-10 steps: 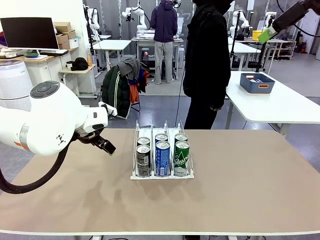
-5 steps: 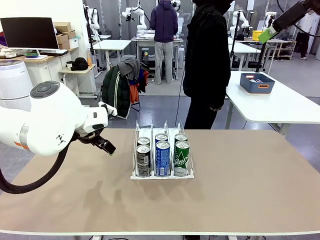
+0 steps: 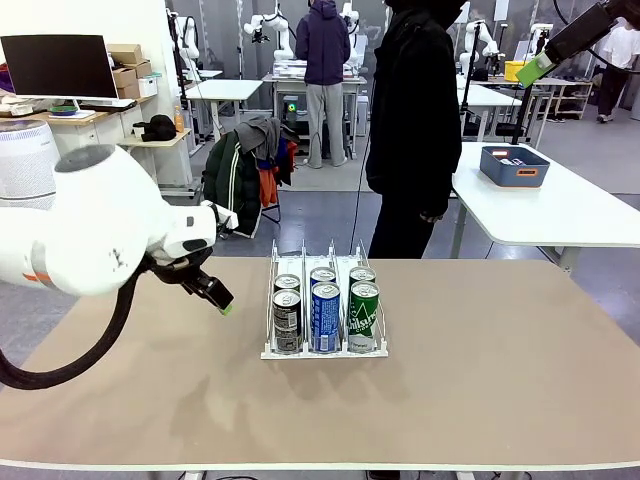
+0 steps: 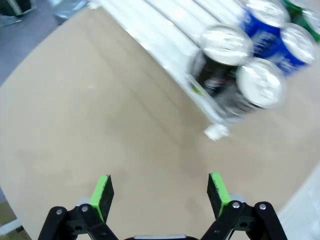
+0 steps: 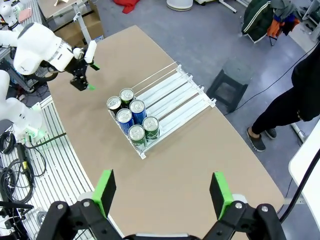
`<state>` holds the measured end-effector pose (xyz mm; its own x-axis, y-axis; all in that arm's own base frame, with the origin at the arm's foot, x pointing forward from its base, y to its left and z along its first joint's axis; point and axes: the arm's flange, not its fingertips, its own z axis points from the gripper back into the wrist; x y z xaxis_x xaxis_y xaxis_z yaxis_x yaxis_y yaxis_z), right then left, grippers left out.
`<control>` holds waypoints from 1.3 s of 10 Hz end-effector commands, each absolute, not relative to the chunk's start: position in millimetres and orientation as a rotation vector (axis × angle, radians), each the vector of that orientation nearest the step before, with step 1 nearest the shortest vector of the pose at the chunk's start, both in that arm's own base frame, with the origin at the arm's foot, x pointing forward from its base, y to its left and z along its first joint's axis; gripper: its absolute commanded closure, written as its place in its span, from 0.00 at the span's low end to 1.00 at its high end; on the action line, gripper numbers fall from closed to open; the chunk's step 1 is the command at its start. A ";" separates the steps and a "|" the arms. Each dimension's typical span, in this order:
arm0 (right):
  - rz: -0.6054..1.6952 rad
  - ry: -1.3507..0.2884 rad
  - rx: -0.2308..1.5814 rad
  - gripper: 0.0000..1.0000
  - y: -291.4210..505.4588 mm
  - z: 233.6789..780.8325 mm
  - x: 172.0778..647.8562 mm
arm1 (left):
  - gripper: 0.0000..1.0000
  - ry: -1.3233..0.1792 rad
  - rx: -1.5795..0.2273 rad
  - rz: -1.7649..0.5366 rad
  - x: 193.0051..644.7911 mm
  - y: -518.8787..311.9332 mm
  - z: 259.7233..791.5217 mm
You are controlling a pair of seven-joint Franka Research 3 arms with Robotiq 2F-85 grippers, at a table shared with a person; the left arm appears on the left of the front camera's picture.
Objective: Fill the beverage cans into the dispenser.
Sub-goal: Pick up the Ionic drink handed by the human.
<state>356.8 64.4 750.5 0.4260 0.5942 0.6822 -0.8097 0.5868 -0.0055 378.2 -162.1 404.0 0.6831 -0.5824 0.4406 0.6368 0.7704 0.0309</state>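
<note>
You have six cans standing in the white rack at the middle of the table.
Two are dark, two blue and two green, all silver-topped, and you cannot read their white lettering. The left gripper beside the rack and the right gripper high above both gape, empty.

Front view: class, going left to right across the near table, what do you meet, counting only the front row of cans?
Left gripper → dark grey can → blue can → green can, all three cans standing in the dispenser.
</note>
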 end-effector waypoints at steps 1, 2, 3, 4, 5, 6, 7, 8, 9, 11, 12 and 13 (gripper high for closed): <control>0.899 -0.695 0.351 0.00 65.1 750.5 356.5 | 0.00 -0.351 -0.299 -0.782 368.7 -131.7 456.3; 0.899 -0.695 0.351 0.00 65.1 750.5 356.5 | 0.00 -0.356 -0.331 -0.817 361.5 -122.3 478.6; 0.899 -0.695 0.351 0.00 65.1 750.5 356.5 | 0.00 -0.390 -0.317 -0.826 356.4 -109.9 501.5; 0.899 -0.695 0.351 0.00 65.1 750.5 356.5 | 0.00 -0.413 -0.318 -0.884 349.8 -94.3 525.1; 0.899 -0.695 0.351 0.00 65.1 750.5 356.5 | 0.00 -0.448 -0.346 -0.967 346.1 -79.1 546.3; 0.899 -0.695 0.351 0.00 65.1 750.5 356.5 | 0.00 -0.485 -0.384 -0.992 342.7 -63.4 566.7; 0.899 -0.695 0.351 0.00 65.1 750.5 356.5 | 0.00 -0.531 -0.352 -0.939 342.2 -51.2 582.4; 0.899 -0.695 0.351 0.00 65.1 750.5 356.5 | 0.00 -0.558 -0.269 -0.861 340.2 -49.5 589.4; 0.899 -0.695 0.351 0.00 65.1 750.5 356.5 | 0.00 -0.558 -0.221 -0.813 337.0 -62.4 578.0; 0.899 -0.695 0.351 0.00 65.1 750.5 356.5 | 0.00 -0.540 -0.318 -0.920 338.0 -47.6 596.0; 0.899 -0.695 0.351 0.00 65.1 750.5 356.5 | 0.00 -0.540 -0.318 -0.920 338.0 -47.6 596.0; 0.899 -0.695 0.351 0.00 65.1 750.5 356.5 | 0.00 -0.552 -0.279 -0.886 337.4 -48.5 597.5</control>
<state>356.8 64.3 750.6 0.4257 0.5941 0.6825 -0.8100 0.5865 -0.0053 336.6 -50.0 596.7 0.5054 -0.6582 0.5580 0.7971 0.6038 -0.0097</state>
